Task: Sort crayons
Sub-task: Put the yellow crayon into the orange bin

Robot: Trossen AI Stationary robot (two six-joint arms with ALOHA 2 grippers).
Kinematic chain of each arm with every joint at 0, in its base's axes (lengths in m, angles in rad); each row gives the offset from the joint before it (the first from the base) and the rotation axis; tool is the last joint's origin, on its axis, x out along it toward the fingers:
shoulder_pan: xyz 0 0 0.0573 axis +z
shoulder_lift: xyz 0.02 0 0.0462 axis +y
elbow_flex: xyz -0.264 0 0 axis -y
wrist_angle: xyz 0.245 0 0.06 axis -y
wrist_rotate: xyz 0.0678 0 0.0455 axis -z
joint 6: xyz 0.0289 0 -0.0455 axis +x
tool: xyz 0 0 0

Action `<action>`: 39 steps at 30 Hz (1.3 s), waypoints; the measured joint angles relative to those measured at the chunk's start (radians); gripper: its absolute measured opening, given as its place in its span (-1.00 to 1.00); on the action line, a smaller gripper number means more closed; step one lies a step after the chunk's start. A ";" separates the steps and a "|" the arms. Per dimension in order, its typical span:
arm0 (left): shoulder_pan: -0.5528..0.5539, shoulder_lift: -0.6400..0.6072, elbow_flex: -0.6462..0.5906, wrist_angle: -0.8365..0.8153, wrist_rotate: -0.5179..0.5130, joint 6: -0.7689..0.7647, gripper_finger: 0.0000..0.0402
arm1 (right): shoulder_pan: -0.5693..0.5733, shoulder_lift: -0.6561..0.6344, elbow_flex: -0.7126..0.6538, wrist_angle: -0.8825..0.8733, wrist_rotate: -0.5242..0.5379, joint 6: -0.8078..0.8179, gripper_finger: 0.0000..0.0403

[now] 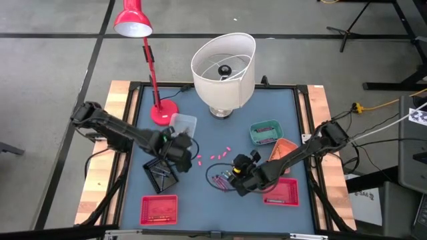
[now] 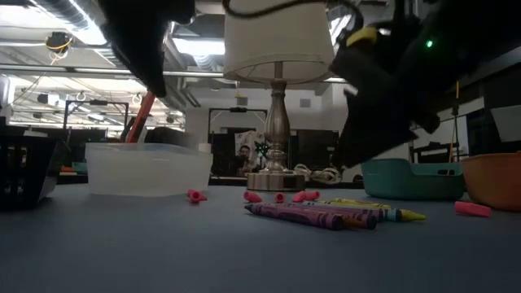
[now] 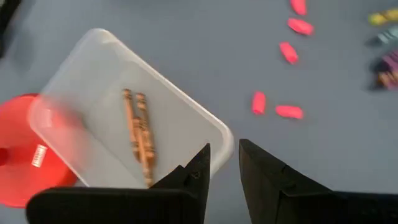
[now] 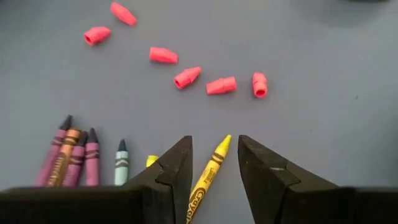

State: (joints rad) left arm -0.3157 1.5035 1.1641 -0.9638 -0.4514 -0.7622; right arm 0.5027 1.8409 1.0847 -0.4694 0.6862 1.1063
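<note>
A bunch of crayons (image 1: 220, 177) lies on the blue mat near the table's middle, and shows as purple, light blue and yellow sticks (image 4: 74, 158) in the right wrist view. My right gripper (image 4: 214, 168) is open just above them. Its fingers stand on either side of a yellow crayon (image 4: 211, 167), and I see no touch. My left gripper (image 3: 224, 165) is open and empty, and hovers at the near corner of a clear tray (image 3: 118, 112). Two brown crayons (image 3: 140, 134) lie in that tray. In the high view my left gripper (image 1: 180, 148) is just below the clear tray (image 1: 184, 123).
Several small pink pieces (image 4: 186, 76) lie scattered beyond the crayons. A black basket (image 1: 162, 172) stands at the left. A teal tray (image 1: 265, 131) and an orange tray (image 1: 283, 147) stand at the right. Pink trays (image 1: 159, 209) (image 1: 283, 192) sit near the front. A red lamp base (image 1: 163, 115) and a white-shaded lamp (image 1: 223, 67) stand at the far side.
</note>
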 joint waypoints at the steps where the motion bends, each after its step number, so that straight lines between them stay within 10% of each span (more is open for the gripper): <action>1: -0.022 0.001 0.000 0.000 0.000 -0.012 -0.66 | -0.002 0.009 0.000 0.004 -0.008 -0.001 -0.37; 23: -0.349 0.015 0.000 0.338 -0.084 -0.103 -0.66 | -0.033 0.062 0.000 0.020 -0.122 -0.003 -0.37; 39: -0.392 0.069 0.001 0.391 -0.226 -0.092 -0.66 | -0.032 0.061 0.002 -0.009 -0.245 -0.015 -0.37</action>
State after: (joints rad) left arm -0.7074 1.5727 1.1652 -0.5732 -0.6774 -0.8547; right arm 0.4703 1.9018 1.0866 -0.4786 0.4408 1.0916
